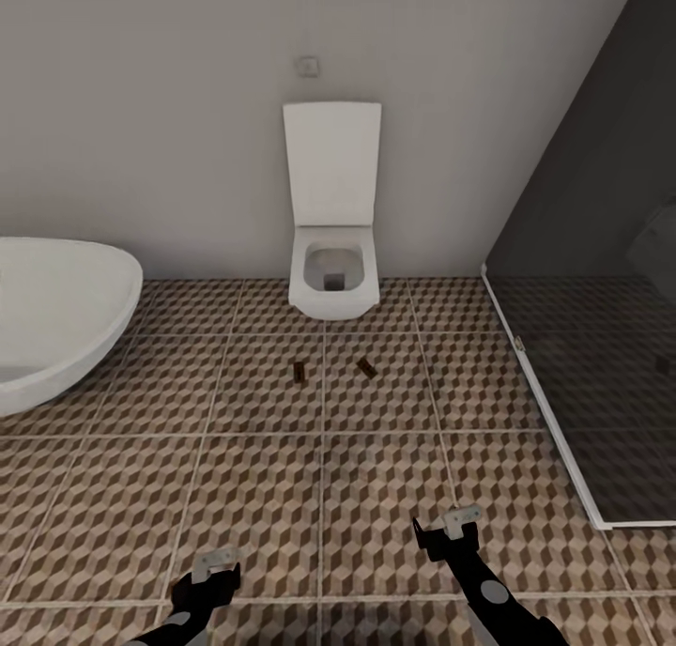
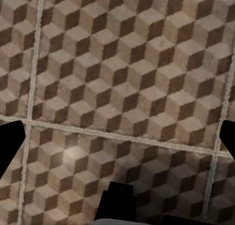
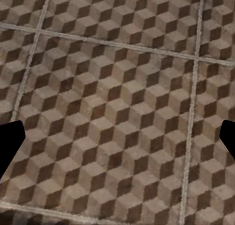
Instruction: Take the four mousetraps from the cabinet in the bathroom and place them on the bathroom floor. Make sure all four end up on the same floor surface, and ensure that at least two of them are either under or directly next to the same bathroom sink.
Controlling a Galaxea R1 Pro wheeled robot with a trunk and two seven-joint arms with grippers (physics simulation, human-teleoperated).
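Two small dark shapes lie on the bathroom floor (image 1: pixel 282 477) just in front of the toilet (image 1: pixel 333 280): one mousetrap (image 1: pixel 299 373) to the left and another mousetrap (image 1: pixel 366 367) to the right, near each other but apart, each on a separate tile beside the same grout line. They are too small and dim for me to make out wire or red spot; I read them as mousetraps only by their flat oblong form. The toilet bowl stands with its lid up against the wall, and what I can see of the bowl looks bare. At the left edge of my head view a white bathtub (image 1: pixel 56 317) is cut off, so its inside is only partly shown. On the right, a dark glass shower screen (image 1: pixel 601 392) with a white frame lets the floor behind it show dimly through. My left gripper (image 1: pixel 208 578) and my right gripper (image 1: pixel 449 530) hang low over the tiles near the bottom edge, both with jaws spread wide and holding nothing. My wrist cameras give the cube-patterned tiles close up, with black fingertips (image 2: pixel 11 146) and (image 3: pixel 10 144) at the far sides of each picture, grout lines crossing between them.
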